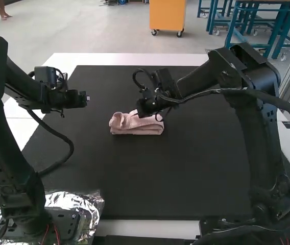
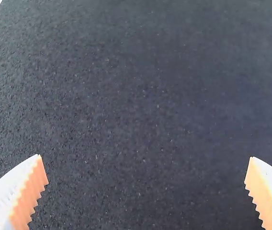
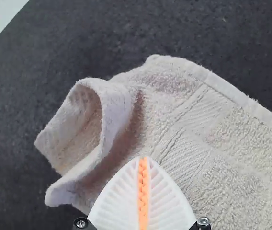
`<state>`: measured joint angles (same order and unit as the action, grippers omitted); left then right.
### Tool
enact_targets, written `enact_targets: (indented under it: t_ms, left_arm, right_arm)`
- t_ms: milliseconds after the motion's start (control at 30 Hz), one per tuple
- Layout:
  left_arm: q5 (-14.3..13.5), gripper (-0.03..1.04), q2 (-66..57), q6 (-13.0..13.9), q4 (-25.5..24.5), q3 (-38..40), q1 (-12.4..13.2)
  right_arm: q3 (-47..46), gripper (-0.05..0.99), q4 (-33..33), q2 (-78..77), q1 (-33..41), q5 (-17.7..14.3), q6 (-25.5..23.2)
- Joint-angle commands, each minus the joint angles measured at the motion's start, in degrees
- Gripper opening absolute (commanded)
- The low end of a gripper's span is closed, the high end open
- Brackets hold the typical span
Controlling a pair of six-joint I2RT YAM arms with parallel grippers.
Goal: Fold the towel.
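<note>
Ribbed white fingers of your right gripper (image 3: 144, 159) come together over the towel (image 1: 136, 125), pad against pad, with no cloth visible between them. Your left gripper (image 2: 145, 157) has its fingers spread wide above the dark mat (image 1: 196, 176), holding nothing, well apart from the towel.

You have the towel on the mat, beyond its middle in the high view, gathered into a small, long bundle with a fairly straight near edge. Judging by that, much of the folding looks done, though you can't count the layers from here. What seems left is tidying: one end curls up into an open loop beside the right gripper's fingers, and it probably wants tucking or pressing flat before you call it folded.
</note>
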<state>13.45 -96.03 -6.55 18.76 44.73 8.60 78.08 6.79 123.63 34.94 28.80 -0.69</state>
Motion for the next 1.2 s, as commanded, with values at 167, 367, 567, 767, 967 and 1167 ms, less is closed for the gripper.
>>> enact_targets:
  t_ms: [167, 367, 567, 767, 967, 1167]
  left_arm:
    - [-0.45, 0.97, -0.65, -0.66, 1.1, 0.27, -0.16]
    - [-0.36, 0.97, -1.18, -1.36, 1.45, 0.18, -0.16]
    - [-0.36, 0.97, -1.18, -1.36, 1.54, 0.09, -0.16]
    - [-0.45, 0.97, -0.21, -1.36, 0.57, 1.15, -0.16]
    - [-0.45, 0.97, 4.09, -1.36, -2.94, 4.14, -1.39]
    - [-0.62, 0.97, 12.01, -1.36, -8.22, 7.39, -4.65]
  right_arm:
    - [3.39, -0.02, 1.65, 3.98, 1.36, 1.17, -2.04]
    - [5.41, -0.02, 2.0, 7.15, 2.06, 1.44, -2.12]
    - [5.24, -0.02, 2.71, 10.66, 1.62, 2.76, -1.6]
    - [5.5, -0.02, 3.15, 10.58, 1.45, 2.76, -1.68]
    - [9.81, -0.02, 1.48, 2.23, 1.27, 2.49, -3.35]
    - [12.79, 0.18, -2.74, -9.64, -0.4, 0.82, -5.2]
